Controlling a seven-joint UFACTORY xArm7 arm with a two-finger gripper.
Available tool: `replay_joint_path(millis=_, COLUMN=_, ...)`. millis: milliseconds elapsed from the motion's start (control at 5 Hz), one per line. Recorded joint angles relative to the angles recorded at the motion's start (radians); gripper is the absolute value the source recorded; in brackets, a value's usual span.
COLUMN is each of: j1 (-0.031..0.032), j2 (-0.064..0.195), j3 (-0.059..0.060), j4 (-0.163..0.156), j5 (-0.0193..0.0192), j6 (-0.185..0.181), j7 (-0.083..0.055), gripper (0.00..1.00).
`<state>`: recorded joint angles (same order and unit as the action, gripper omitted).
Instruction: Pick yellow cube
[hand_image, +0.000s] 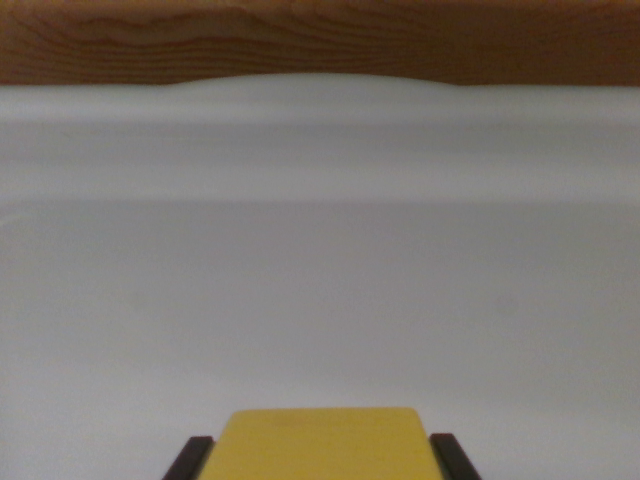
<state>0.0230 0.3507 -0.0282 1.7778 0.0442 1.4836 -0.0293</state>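
The yellow cube (322, 447) sits at the bottom centre of the wrist view, with only its top face and upper edge showing. My gripper (322, 440) straddles it. One black fingertip (192, 458) lies against the cube's side on the wrist view's left, and the other fingertip (452, 456) lies against its side on the wrist view's right. No gap shows between fingers and cube, so the gripper is shut on the cube. The cube's lower part and whatever is under it are cut off by the frame's bottom edge.
A pale white surface (320, 280) fills most of the view, blurred. A wooden board or edge (320, 40) runs across the top of the frame, beyond the white area.
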Motion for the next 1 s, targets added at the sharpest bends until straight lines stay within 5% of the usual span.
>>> replay_joint_path(millis=1000, j1=0.0000, j2=-0.008, j3=0.000, j4=0.016, j5=-0.0007, j6=0.024, j7=0.001, gripper=1.00)
